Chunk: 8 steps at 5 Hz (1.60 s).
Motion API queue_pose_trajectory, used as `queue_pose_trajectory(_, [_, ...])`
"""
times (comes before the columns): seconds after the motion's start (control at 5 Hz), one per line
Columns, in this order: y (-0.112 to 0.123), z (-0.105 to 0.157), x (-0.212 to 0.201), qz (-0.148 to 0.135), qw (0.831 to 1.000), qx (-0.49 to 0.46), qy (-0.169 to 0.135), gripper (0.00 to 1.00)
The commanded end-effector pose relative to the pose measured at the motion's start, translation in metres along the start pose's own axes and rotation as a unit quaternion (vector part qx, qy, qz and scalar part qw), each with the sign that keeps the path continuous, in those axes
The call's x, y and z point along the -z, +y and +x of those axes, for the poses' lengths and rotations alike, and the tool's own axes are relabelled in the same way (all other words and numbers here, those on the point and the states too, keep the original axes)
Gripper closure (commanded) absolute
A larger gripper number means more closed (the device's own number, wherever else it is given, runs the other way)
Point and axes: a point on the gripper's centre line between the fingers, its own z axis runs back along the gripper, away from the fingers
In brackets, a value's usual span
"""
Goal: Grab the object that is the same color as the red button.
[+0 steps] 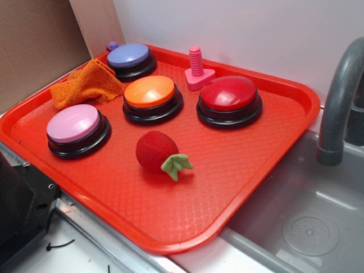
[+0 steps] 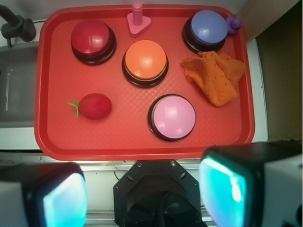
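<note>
A small red plush strawberry [image 1: 157, 151] with green felt leaves lies on the red tray [image 1: 239, 187], in front of the buttons; the wrist view has the strawberry [image 2: 94, 106] at the tray's left. The red button [image 1: 229, 100] on its black base stands behind it to the right, seen at the tray's upper left as the red button [image 2: 93, 40] in the wrist view. My gripper [image 2: 147, 194] hangs high above the tray's near edge, open, with nothing between its teal pads [image 2: 64, 203]. It is out of sight in the exterior view.
On the tray [image 2: 52, 137] also stand an orange button [image 2: 145, 61], a pink button [image 2: 173, 117], a purple button [image 2: 206, 29], a pink screw-shaped toy [image 2: 138, 20] and a crumpled orange cloth [image 2: 214, 75]. A grey sink [image 1: 307, 222] with a faucet [image 1: 338, 108] lies right of the tray.
</note>
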Motion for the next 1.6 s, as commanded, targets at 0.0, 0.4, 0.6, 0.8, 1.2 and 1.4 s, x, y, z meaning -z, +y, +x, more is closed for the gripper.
queue_pose_trajectory(0.0, [0.000,0.000,0.000,0.000,1.000,0.000,0.000,0.00])
queue_pose_trajectory(0.4, [-0.018,0.020,0.030,-0.051,0.990,0.129,-0.014,0.00])
queue_pose_trajectory(0.6, [-0.030,0.029,0.063,-0.074,0.996,0.052,0.005,0.00])
queue_pose_trajectory(0.8, [-0.048,0.037,0.093,-0.071,0.997,0.005,0.011,0.00])
queue_pose_trajectory(1.2, [-0.080,0.045,0.163,-0.054,0.997,-0.042,0.033,0.00])
queue_pose_trajectory(1.4, [-0.084,0.049,0.194,-0.027,0.997,-0.058,0.051,0.00])
